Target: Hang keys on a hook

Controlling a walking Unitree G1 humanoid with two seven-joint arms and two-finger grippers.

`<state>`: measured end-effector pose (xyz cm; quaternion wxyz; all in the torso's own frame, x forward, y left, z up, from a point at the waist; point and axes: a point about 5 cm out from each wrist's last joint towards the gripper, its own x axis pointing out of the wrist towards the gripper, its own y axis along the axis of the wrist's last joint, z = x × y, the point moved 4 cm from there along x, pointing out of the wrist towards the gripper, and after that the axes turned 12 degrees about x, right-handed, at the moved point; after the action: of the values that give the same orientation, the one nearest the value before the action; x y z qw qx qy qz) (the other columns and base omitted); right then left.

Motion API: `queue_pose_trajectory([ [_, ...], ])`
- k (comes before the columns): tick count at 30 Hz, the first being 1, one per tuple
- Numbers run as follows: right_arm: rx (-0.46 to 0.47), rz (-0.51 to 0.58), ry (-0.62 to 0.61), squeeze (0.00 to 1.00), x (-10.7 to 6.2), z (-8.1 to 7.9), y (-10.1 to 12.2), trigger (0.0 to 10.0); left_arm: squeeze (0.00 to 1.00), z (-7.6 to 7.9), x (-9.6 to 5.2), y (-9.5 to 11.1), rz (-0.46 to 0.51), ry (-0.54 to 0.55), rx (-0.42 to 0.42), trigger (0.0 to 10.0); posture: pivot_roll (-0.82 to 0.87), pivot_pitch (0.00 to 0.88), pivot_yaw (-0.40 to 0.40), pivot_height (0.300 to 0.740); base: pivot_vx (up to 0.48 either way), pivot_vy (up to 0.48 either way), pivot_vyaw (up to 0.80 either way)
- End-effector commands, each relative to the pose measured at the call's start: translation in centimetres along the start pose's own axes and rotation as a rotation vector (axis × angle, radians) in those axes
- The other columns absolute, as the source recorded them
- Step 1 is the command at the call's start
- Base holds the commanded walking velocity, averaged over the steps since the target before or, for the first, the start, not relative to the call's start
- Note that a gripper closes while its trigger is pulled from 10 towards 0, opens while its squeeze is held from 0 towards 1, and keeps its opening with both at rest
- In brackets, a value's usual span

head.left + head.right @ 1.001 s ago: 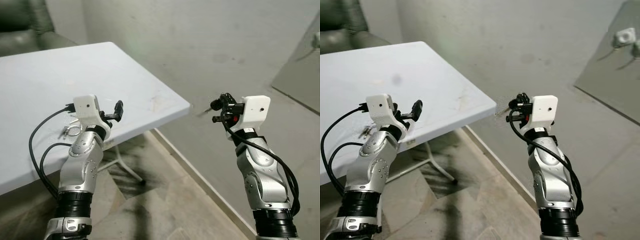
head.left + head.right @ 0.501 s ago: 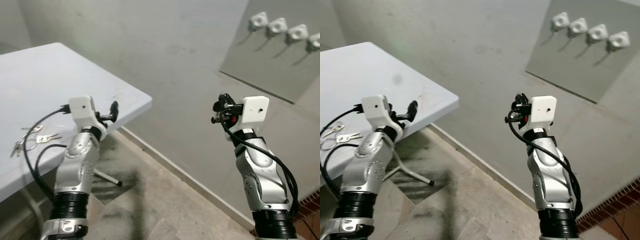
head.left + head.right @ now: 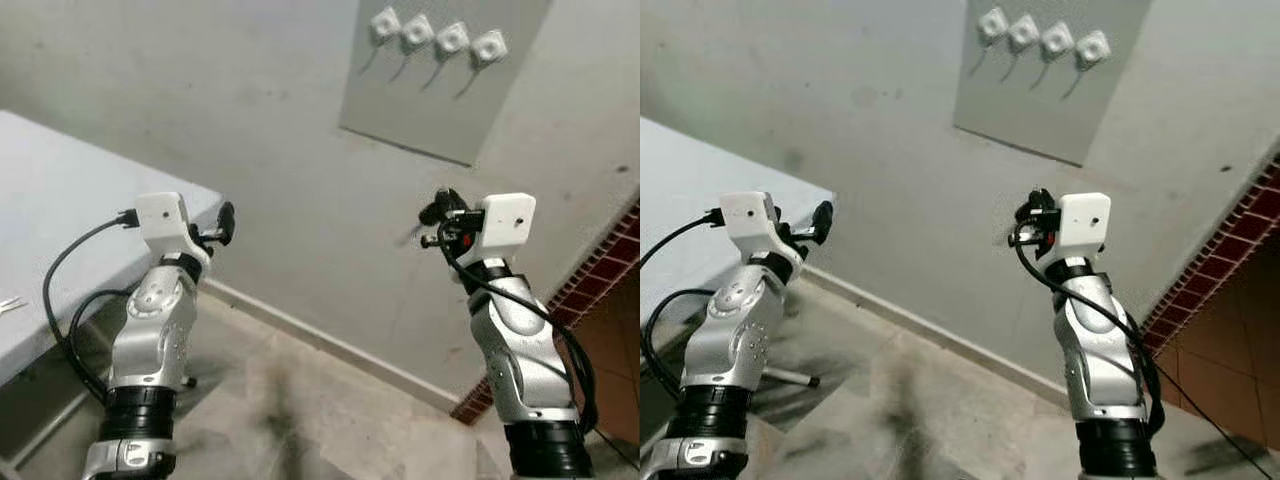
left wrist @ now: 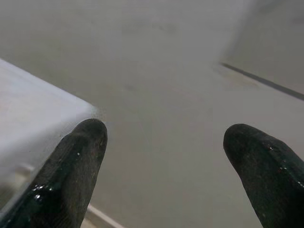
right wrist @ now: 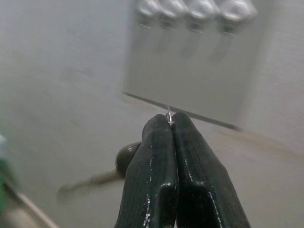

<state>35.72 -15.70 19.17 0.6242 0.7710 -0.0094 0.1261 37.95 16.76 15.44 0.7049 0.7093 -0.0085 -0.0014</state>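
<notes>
keys (image 5: 169, 115) are showing as a sliver pinched between the closed right gripper (image 5: 170, 124), raised toward the hooks (image 3: 428, 36), while the left gripper (image 4: 164, 142) is gaping empty.

You see four white hooks (image 3: 430, 35) on a grey panel (image 3: 440, 100), above your black-fingered right gripper (image 5: 170, 124); right of it, red brick-patterned tile (image 3: 600, 275); left, a white table (image 3: 60, 230).

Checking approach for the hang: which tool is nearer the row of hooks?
Right. The right tool sits below the row of hooks. The left tool is far off to its left, by the table.
</notes>
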Motion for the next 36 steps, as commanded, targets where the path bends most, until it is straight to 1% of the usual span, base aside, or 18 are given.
queue_pose_trajectory([
  [1, 0.003, 0.016, 0.011, 0.00, 0.20, -0.29, 0.57, 10.0, 0.00, 0.14, 0.19, 0.48, 0.011, -0.006, 0.007, 10.0, -0.04, 0.000, -0.088, 0.724, 0.000, 0.000, -0.69],
  [2, 0.002, 0.016, 0.012, 0.00, 0.20, -0.28, 0.59, 10.0, 0.00, 0.20, 0.20, 0.44, 0.011, -0.005, 0.001, 10.0, -0.04, 0.000, -0.088, 0.724, 0.000, 0.000, -0.69],
  [4, 0.003, 0.018, 0.013, 0.00, 0.20, -0.25, 0.66, 10.0, 0.00, 0.30, 0.17, 0.32, 0.006, -0.010, -0.042, 10.0, -0.04, 0.000, -0.089, 0.724, 0.000, 0.000, -0.69],
  [6, 0.005, 0.019, 0.011, 0.00, 0.17, -0.20, 0.69, 10.0, 0.00, 0.29, 0.13, 0.31, 0.007, -0.013, -0.059, 10.0, -0.04, 0.000, -0.089, 0.724, 0.000, 0.000, -0.60],
  [8, 0.002, 0.029, 0.016, 0.00, 0.10, -0.21, 0.84, 10.0, 0.00, 0.33, 0.11, 0.30, 0.005, -0.019, -0.065, 10.0, -0.04, 0.000, -0.091, 0.724, 0.000, 0.000, 0.00],
  [11, -0.006, 0.027, 0.023, 0.00, -0.01, -0.41, 0.80, 10.0, 0.00, 0.32, 0.14, 0.20, -0.005, -0.019, -0.098, 10.0, -0.04, 0.000, -0.091, 0.724, 0.000, 0.446, 0.00],
  [14, -0.005, 0.021, 0.036, 0.00, -0.12, -0.64, 0.67, 10.0, 0.00, 0.25, 0.22, 0.40, 0.006, -0.017, -0.084, 10.0, -0.04, 0.000, -0.090, 0.724, 0.000, 0.479, 0.00],
  [16, 0.010, 0.014, 0.038, 0.00, -0.25, -0.66, 0.53, 10.0, 0.00, 0.18, 0.28, 0.17, -0.011, -0.011, -0.117, 10.0, -0.04, 0.000, -0.090, 0.724, 0.000, 0.356, 0.00],
  [21, 0.007, 0.012, 0.038, 0.00, -0.37, -0.63, 0.46, 10.0, 0.00, 0.09, 0.38, 0.20, -0.012, -0.012, -0.104, 10.0, -0.05, 0.000, -0.084, 0.724, 0.000, 0.360, 0.00],
  [23, 0.007, 0.012, 0.037, 0.00, -0.38, -0.62, 0.46, 10.0, 0.00, -0.13, 0.45, 0.07, -0.023, 0.006, -0.111, 10.0, -0.05, 0.000, -0.084, 0.724, 0.000, 0.000, 0.00],
  [24, 0.008, 0.012, 0.037, 0.00, -0.38, -0.61, 0.46, 10.0, 0.00, -0.34, 0.54, 0.01, -0.031, 0.025, -0.079, 10.0, -0.05, 0.000, -0.084, 0.724, 0.000, 0.000, 0.00],
  [25, 0.008, 0.012, 0.036, 0.00, -0.37, -0.61, 0.47, 10.0, 0.00, -0.38, 0.58, 0.01, -0.034, 0.029, -0.067, 10.0, -0.05, 0.000, -0.081, 0.724, 0.000, 0.000, 0.00],
  [28, 0.010, 0.014, 0.034, 0.00, -0.35, -0.62, 0.51, 10.0, 0.00, -0.24, 0.61, 0.02, -0.036, 0.026, -0.057, 10.0, -0.05, 0.000, -0.081, 0.724, 0.000, 0.000, 0.00],
  [32, 0.010, 0.015, 0.032, 0.00, -0.40, -0.62, 0.51, 10.0, 0.00, 0.03, 0.52, 0.07, -0.030, 0.001, -0.067, 10.0, -0.05, 0.000, -0.077, 0.724, 0.000, 0.000, 0.00],
  [33, 0.010, 0.014, 0.032, 0.00, -0.44, -0.64, 0.50, 10.0, 0.00, 0.15, 0.42, 0.00, -0.034, -0.010, -0.085, 10.0, -0.05, 0.000, -0.077, 0.724, 0.000, 0.000, 0.00],
  [36, 0.011, 0.014, 0.032, 0.00, -0.52, -0.71, 0.48, 10.0, 0.00, 0.00, 0.32, -0.10, -0.040, -0.006, -0.099, 10.0, -0.05, 0.000, -0.076, 0.724, 0.000, 0.000, 0.00],
])
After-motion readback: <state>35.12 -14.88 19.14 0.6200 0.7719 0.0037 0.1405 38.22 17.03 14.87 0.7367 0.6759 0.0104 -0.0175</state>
